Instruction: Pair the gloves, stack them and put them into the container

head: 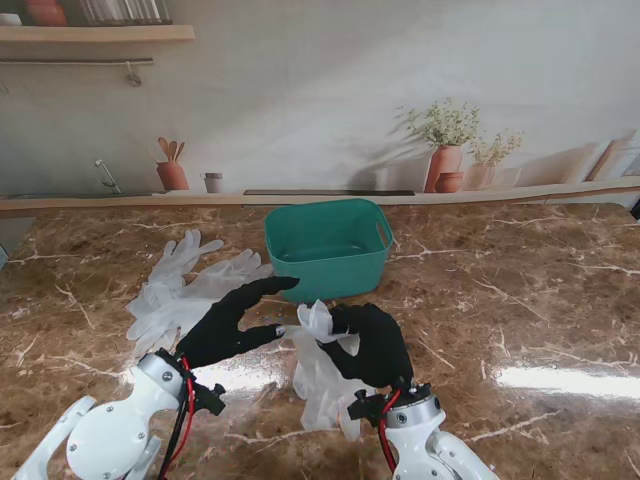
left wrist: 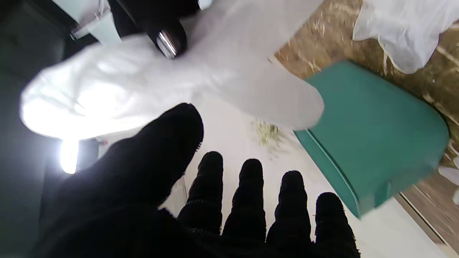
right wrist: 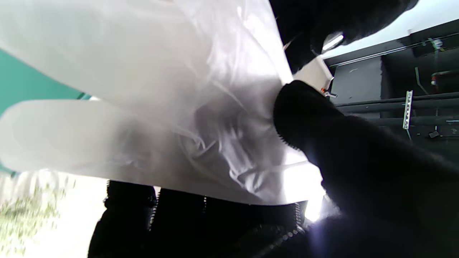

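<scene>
My right hand (head: pixel 375 345) is shut on a translucent white glove (head: pixel 322 375), lifted off the table just in front of the green container (head: pixel 328 248). The right wrist view shows that glove (right wrist: pixel 150 107) bunched between thumb and fingers (right wrist: pixel 322 129). My left hand (head: pixel 232 322) is open beside it, fingers spread toward the container, its thumb close to the glove's top; whether it touches is unclear. In the left wrist view the glove (left wrist: pixel 172 82) hangs past my fingertips (left wrist: pixel 251 172), with the container (left wrist: pixel 373 132) behind. More white gloves (head: pixel 185 285) lie in a loose pile on the table, left of the container.
The brown marble table (head: pixel 520 300) stretches to the right. A wall ledge (head: pixel 320 198) runs along the far edge behind the container, with painted pots and plants on the wall. Glare patches lie on the table near my arms.
</scene>
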